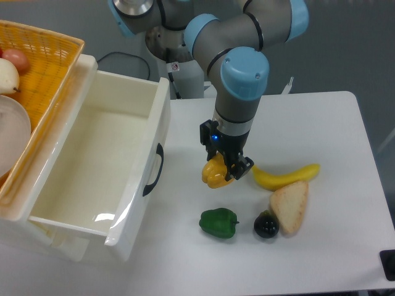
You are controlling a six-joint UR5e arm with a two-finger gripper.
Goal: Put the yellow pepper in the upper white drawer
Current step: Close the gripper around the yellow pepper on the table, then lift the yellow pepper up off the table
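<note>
Tool (223, 170) clamped around the yellow pepper (213, 174)

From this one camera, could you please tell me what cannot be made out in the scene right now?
- Pepper: its right side is hidden by the fingers, so the grip contact is unclear; whether it clears the table cannot be told.
- Drawer: near inner wall hidden by its own front panel.
- Basket: cut off by the left edge.
- Dark object: cut off at the right edge.
</note>
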